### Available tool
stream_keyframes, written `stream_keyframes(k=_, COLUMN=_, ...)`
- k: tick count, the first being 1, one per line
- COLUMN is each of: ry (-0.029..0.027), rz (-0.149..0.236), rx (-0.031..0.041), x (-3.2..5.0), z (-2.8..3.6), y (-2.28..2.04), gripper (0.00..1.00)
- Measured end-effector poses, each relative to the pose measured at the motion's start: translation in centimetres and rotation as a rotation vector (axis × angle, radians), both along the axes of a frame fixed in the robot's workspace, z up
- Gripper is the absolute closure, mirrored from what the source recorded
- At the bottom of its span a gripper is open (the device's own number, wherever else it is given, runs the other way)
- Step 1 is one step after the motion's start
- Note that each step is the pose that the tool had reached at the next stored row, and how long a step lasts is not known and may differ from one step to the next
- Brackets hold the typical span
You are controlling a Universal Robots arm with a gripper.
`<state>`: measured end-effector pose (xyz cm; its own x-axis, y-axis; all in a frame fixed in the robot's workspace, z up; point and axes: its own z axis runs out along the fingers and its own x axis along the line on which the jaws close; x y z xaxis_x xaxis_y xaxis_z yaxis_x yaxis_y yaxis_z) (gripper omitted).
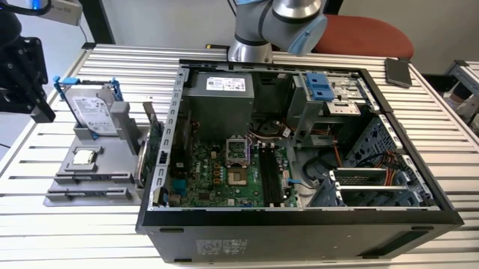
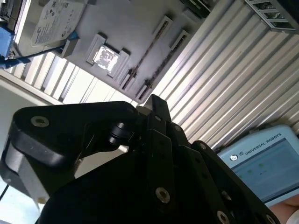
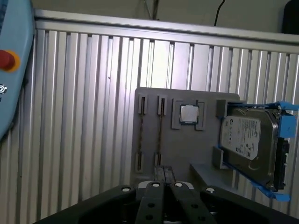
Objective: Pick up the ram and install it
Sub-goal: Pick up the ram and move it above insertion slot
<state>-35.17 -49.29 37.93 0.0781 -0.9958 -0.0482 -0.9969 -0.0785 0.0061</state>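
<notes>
Exterior view, gripper: the black metal two-finger gripper [image 1: 41,112] hangs at the exterior view's left edge, higher than the flat grey plastic holder tray [image 1: 105,150] and to one side of it.
Exterior view, tray: it lies on the ribbed aluminium table [image 1: 75,235], just beside the open black computer case [image 1: 299,230]. A silver hard drive with blue rails [image 1: 96,112] stands in it.
First wrist view, ram: the long, thin green circuit-board ram [image 3: 160,135] stands on edge in one of the tray's two narrow slots, seen as a thin line between the end clips.
First wrist view, gripper: its fingertips are pressed together with nothing between them. They are apart from the ram, near one end of its slot.
First wrist view, neighbours: a square silver processor chip [image 3: 188,113] sits just beside the slots.
Second wrist view, ram: it sits untouched in its slot [image 2: 145,52].
Second wrist view, gripper: it is closed and empty [image 2: 153,100], with its tip near the tray's edge.
</notes>
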Motion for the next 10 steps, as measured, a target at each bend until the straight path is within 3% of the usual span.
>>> stream_keyframes(k=3, ry=0.0002, rz=0.024, rx=-0.0003, x=-0.01, z=-0.02, y=0.07, gripper=1.00)
stream_keyframes(k=10, ry=0.0002, rz=0.029, rx=-0.0002, x=-0.01, z=-0.03, y=0.07, gripper=1.00)
